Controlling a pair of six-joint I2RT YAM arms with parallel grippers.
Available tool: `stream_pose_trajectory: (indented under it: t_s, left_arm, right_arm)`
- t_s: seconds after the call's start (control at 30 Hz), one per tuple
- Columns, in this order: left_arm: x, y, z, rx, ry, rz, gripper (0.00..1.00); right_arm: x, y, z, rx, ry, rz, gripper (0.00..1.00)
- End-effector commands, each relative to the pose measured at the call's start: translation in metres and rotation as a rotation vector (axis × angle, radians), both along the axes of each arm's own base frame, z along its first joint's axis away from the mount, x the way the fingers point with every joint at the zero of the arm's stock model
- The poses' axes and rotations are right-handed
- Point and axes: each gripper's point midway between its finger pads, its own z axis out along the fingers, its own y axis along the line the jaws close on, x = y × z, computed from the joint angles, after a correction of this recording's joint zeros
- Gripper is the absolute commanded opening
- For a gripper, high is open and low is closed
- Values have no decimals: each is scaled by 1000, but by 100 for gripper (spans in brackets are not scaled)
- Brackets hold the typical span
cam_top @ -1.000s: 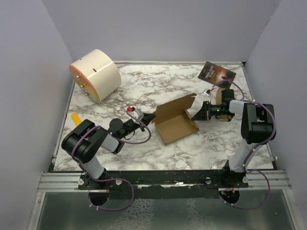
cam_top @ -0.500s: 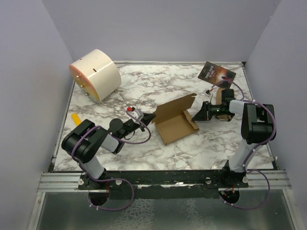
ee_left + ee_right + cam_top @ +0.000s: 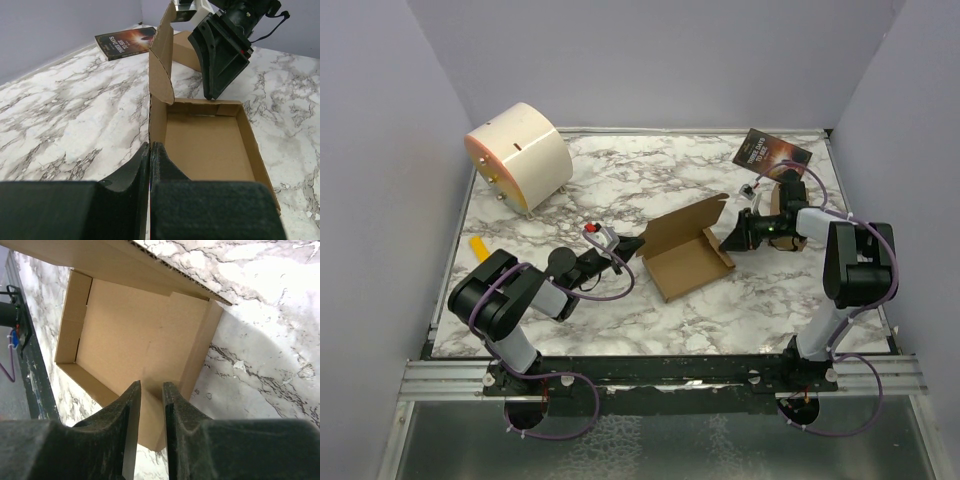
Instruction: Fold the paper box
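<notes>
- While working on the marble bench (image 3: pixel 650 170), keep each push low and gentle to avoid skidding the work across the smooth top.
- Find the paper box (image 3: pixel 685 262) near the middle of the bench, between the two arms, already shaped into a shallow open tray with its walls up.
- Note the lid (image 3: pixel 688 220) rising from the far long wall, leaning slightly outward and not yet brought over. Folding the tray's right end wall looks to be the step in hand.
- Use the right hand (image 3: pixel 151 387) at the tray's right end to fold and press the end wall there. Fingers slightly parted there, gripping nothing.
- Keep the left hand (image 3: pixel 150 147) clenched at the raised lid's left edge to hold it upright. Impossible to tell whether pinching cardboard or merely touching it.
- Bend along the scored crease, never mid-panel, and later lower the lid evenly from both ends.
- Steer the small rounded side flap (image 3: pixel 161 75) inside the tray wall, not over it, before pressing flat.
</notes>
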Motion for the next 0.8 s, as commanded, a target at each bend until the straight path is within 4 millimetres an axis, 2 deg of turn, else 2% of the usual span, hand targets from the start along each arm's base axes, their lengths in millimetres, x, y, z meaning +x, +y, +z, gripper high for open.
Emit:
stream_pose_trajectory:
  t_s: [0.0,0.1,0.17,0.47,0.63,0.77]
  left_arm:
    - [-14,-1,61,-130,-217,-37,0]
    - [-14,-1,62,-132,-218,-39,0]
    - [-14,-1,62,-133,-219,-39,0]
    - [-15,1,63,-136,-217,-33,0]
    - [-14,1,63,-139,-216,-30,0]
    - [-14,1,64,-142,-214,-29,0]
  right_arm:
    - [10,-6,1,-76,-102,-2,21]
    - [11,-6,-1,-88,-104,-3,5]
    - [10,-6,-3,-97,-102,0,1]
    - [12,-3,-5,-160,-143,20,1]
    - [14,0,2,-203,-207,30,12]
    - [15,1,6,-231,-244,35,15]
